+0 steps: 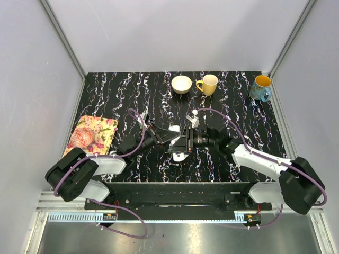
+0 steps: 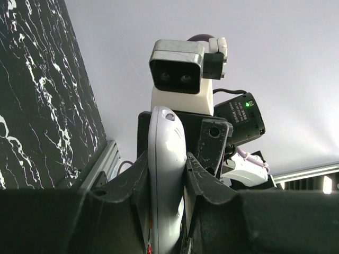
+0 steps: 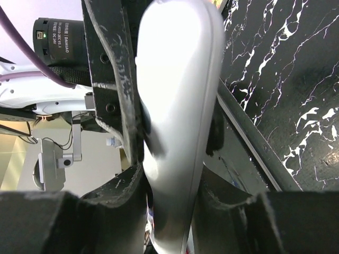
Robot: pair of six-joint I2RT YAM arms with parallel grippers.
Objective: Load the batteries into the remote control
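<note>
The white remote control [image 2: 165, 174] is between both grippers above the middle of the table [image 1: 233, 106]. My left gripper [image 2: 167, 164] is shut on its edges. My right gripper [image 3: 172, 174] is opening around the same remote [image 3: 177, 121] from the other side. In the top view the two grippers meet, left [image 1: 168, 141] and right [image 1: 184, 142], with a bit of the remote [image 1: 177, 148] showing under them. A small reddish bit [image 2: 150, 246] shows low beside the remote; I cannot tell whether it is a battery. A tiny slender piece [image 1: 174, 165] lies on the table just in front.
A cream bowl [image 1: 181, 84], a yellow mug [image 1: 208, 84] and a blue mug [image 1: 261, 88] stand along the far edge. A flowered cloth with a pink dish [image 1: 93, 134] lies at the left edge.
</note>
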